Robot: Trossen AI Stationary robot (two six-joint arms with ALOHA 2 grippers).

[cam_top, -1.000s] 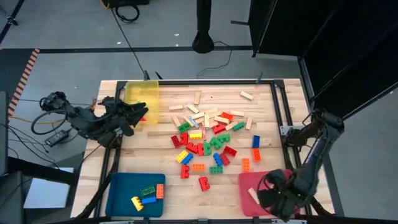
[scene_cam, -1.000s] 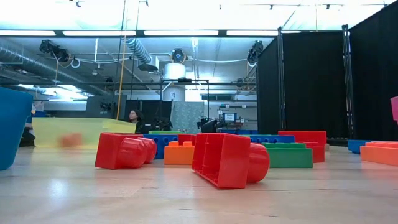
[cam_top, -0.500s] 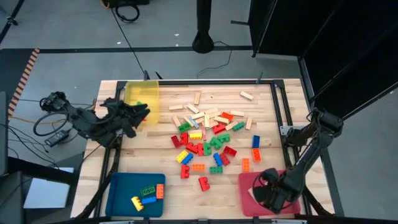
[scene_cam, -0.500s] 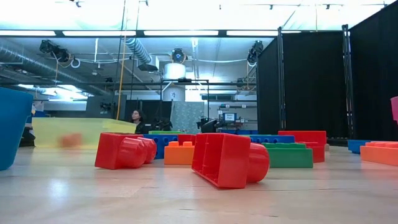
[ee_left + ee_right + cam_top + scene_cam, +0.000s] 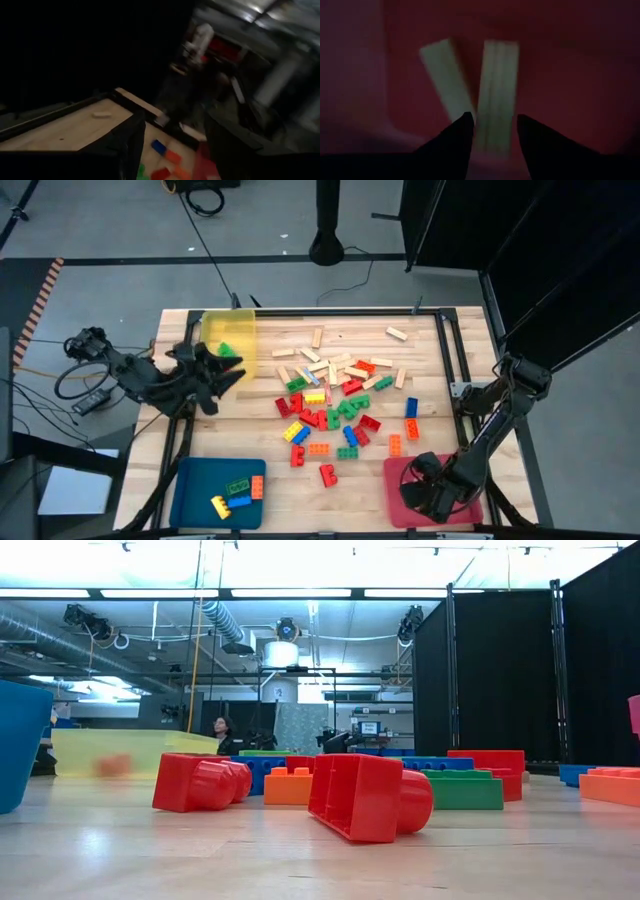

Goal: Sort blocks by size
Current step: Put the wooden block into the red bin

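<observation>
On the left, we see our left gripper [image 5: 222, 371] hanging by the translucent yellow tray [image 5: 231, 332], which sits at the table's far left corner and holds a green brick [image 5: 226, 349] and a red one. Its fingers [image 5: 131, 145] stand apart with nothing between them, a sensible state for an arm that has no block to carry.

Nearer on that side, the blue tray [image 5: 195, 480] holds a handful of studded plastic bricks, yellow, blue, orange and green, kept apart from the rest, as we judge, by size.

In the middle of the pale wooden table [image 5: 430, 360] lies the unsorted heap of blocks [image 5: 340, 400]: glossy studded bricks in red, green, blue, yellow and orange, mixed with plain matt wooden bars, slim and square-edged.

On the right, our right gripper [image 5: 432, 492] is down inside the pink tray [image 5: 395, 480]. Two wooden bars [image 5: 470, 95] lie on the smooth tray floor just ahead of its fingers [image 5: 455, 140], one of them in the gap between the tips; whether they grip it we cannot tell.
</observation>
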